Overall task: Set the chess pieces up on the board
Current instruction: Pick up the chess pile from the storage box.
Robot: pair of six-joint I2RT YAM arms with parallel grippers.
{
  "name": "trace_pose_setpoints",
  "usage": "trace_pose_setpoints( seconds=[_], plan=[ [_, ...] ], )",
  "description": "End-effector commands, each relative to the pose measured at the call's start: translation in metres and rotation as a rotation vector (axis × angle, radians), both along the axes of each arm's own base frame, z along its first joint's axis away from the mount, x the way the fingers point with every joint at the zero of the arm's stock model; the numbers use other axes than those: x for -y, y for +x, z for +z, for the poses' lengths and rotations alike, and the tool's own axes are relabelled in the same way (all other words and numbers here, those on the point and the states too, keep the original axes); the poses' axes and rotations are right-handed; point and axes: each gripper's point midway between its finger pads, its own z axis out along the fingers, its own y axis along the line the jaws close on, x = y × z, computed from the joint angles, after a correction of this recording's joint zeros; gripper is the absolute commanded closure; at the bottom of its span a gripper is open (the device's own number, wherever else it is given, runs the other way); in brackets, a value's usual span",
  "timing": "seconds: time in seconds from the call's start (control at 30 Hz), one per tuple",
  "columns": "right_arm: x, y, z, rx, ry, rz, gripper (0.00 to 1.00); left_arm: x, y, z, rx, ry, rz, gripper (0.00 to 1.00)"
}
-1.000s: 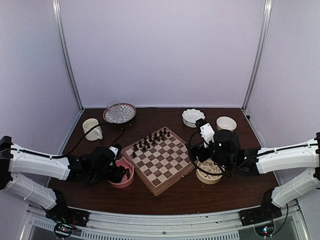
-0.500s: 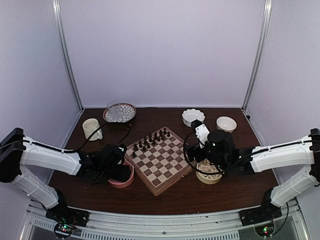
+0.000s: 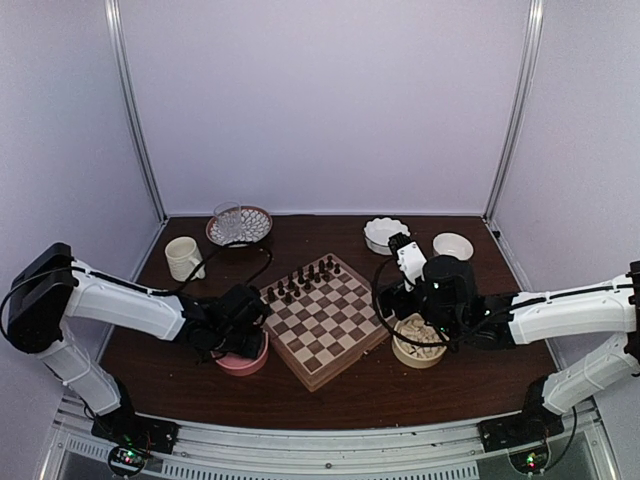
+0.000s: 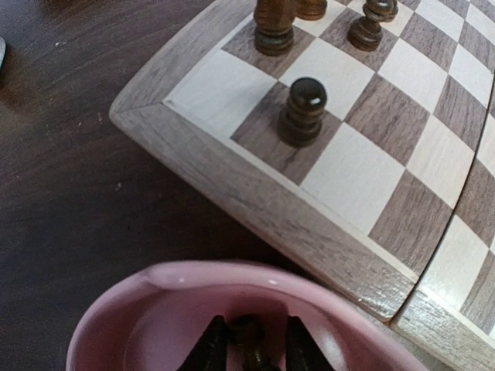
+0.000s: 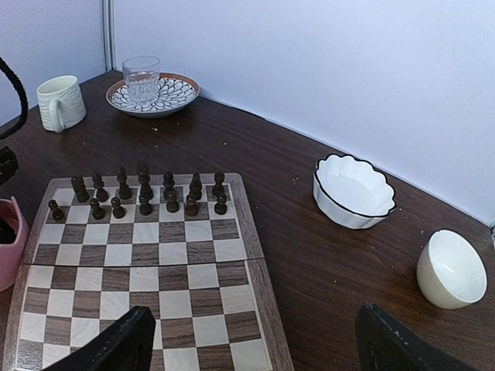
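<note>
Our left pincer is closing around a dark piece inside the pink bowl, bottom of frame. The right pincer gapes, empty. We'd best lift straight up, clear the rim, then cross to the board mid-frame.

The left arm reaches in low from the table's near-left corner, wrist tipped down. The left gripper has its fingers drawn close around a small dark piece; whether they clamp it is unclear. The right arm stretches in from the near-right corner, and the right gripper is spread wide with nothing between its fingers.
</note>
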Motion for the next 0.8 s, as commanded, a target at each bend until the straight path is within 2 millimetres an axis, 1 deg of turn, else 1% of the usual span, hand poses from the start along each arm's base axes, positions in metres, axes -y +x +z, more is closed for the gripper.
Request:
trace_pose_setpoints(
  seconds=[0.0, 0.03, 0.2, 0.33, 0.47, 0.57, 0.7, 0.73, 0.77],
  plan=[
    [0.005, 0.000, 0.004, 0.018, 0.007, -0.016, 0.07, -0.012, 0.000, 0.010, 0.037, 0.048, 0.008, 0.82],
    [0.005, 0.000, 0.004, 0.019, 0.007, -0.016, 0.07, -0.013, 0.001, 0.014, 0.050, 0.045, 0.005, 0.84],
    [0.008, -0.001, 0.007, 0.026, 0.008, -0.022, 0.07, -0.016, 0.001, 0.029, 0.096, 0.022, -0.003, 0.86],
    [0.008, -0.003, 0.006, 0.025, 0.012, -0.010, 0.07, -0.013, -0.001, 0.040, 0.113, -0.037, -0.020, 0.87],
    [0.003, -0.003, 0.002, 0.021, 0.000, 0.008, 0.08, -0.007, -0.007, 0.055, 0.133, -0.134, -0.041, 0.87],
    [-0.008, -0.006, 0.003, 0.000, 0.028, 0.051, 0.09, -0.001, -0.007, 0.077, 0.189, -0.229, -0.064, 0.87],
    [-0.025, -0.017, 0.005, -0.056, 0.097, 0.123, 0.09, 0.006, -0.002, 0.108, 0.281, -0.342, -0.067, 0.87],
    [-0.030, -0.020, 0.005, -0.062, 0.112, 0.148, 0.10, 0.009, -0.001, 0.117, 0.300, -0.378, -0.061, 0.87],
    [-0.037, -0.024, 0.005, -0.064, 0.119, 0.181, 0.12, 0.014, 0.001, 0.129, 0.321, -0.427, -0.064, 0.87]
  ],
)
